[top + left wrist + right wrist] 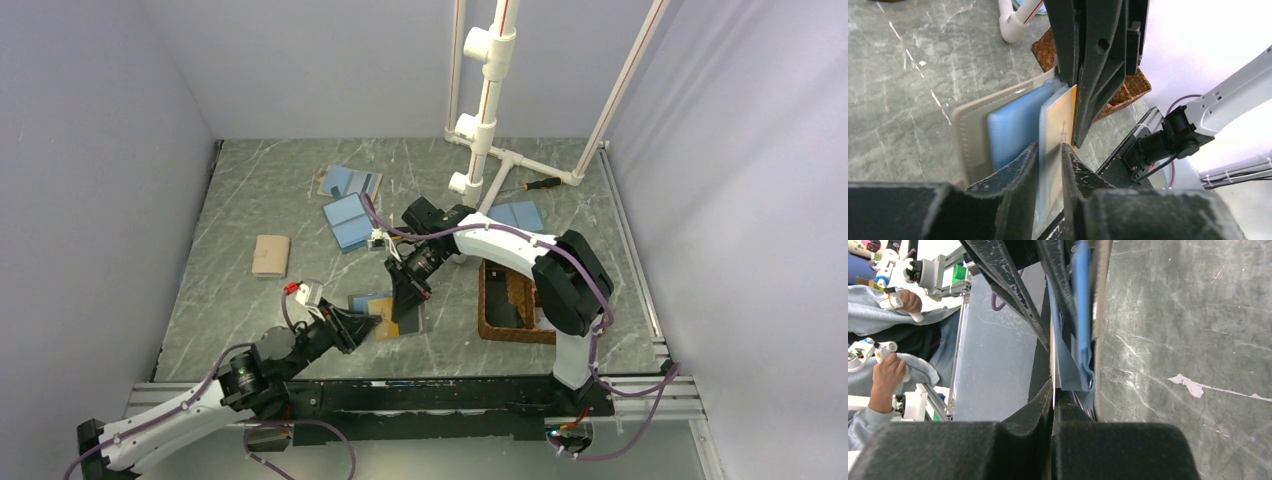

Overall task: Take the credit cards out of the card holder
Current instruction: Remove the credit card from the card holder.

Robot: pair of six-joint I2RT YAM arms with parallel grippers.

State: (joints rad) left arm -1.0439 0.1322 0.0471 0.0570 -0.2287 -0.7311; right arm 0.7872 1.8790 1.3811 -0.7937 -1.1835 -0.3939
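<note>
The card holder (366,303) stands open on edge on the table between both grippers. In the left wrist view its tan edge is at the left and its light blue leaf (1013,125) sits beside an orange credit card (1060,112). My left gripper (1050,146) straddles the near end of that card and the pale leaf next to it, jaws slightly apart. My right gripper (1053,390) is shut on the card's thin pale edge, and its fingers (1093,75) reach in from the side. The blue holder (1080,305) is between the two grippers.
A brown wicker tray (490,325) sits right of the holder, by the right arm's base. Three more blue holders (350,220) (352,182) (515,215) and a closed tan one (270,255) lie farther back. A white pipe stand (480,150) rises at the rear.
</note>
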